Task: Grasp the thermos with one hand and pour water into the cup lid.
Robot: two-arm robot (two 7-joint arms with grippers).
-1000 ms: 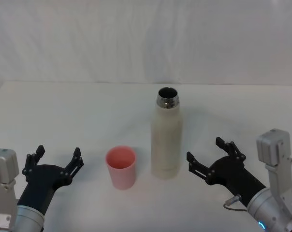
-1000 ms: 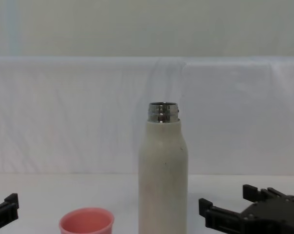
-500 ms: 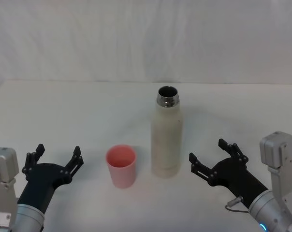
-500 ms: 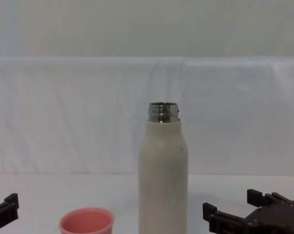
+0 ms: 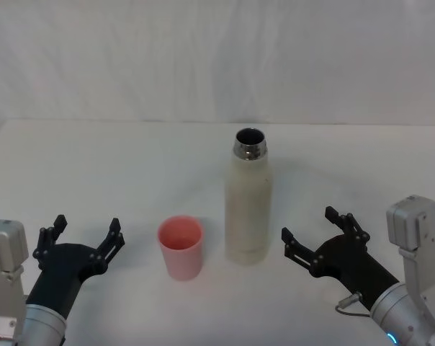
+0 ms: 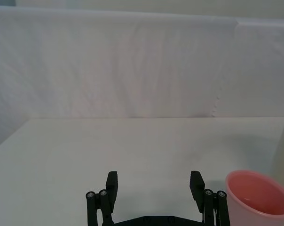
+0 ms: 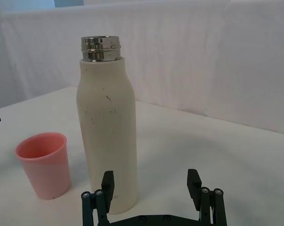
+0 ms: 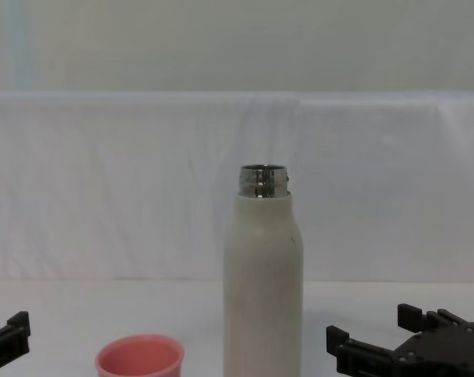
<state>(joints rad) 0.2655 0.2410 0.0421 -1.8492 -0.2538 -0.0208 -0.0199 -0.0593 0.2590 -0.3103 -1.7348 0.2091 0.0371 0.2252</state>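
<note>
Two grippers flank our work on the white counter (image 5: 131,158). We see the thermos (image 5: 248,205) standing upright near the middle, its steel neck uncapped, with the cup lid (image 5: 180,248) upright just beside it on its left, apart from it. Our right gripper (image 5: 315,233) sits near the thermos's right side, fingers spread, touching nothing. Our left gripper (image 5: 83,234) rests left of the cup lid, fingers spread too.

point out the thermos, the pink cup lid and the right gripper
thermos (image 5: 248,213), head view, middle of the cream body
cup lid (image 5: 180,251), head view, outer pink wall
right gripper (image 5: 312,233), head view, midway between its open fingertips
</note>
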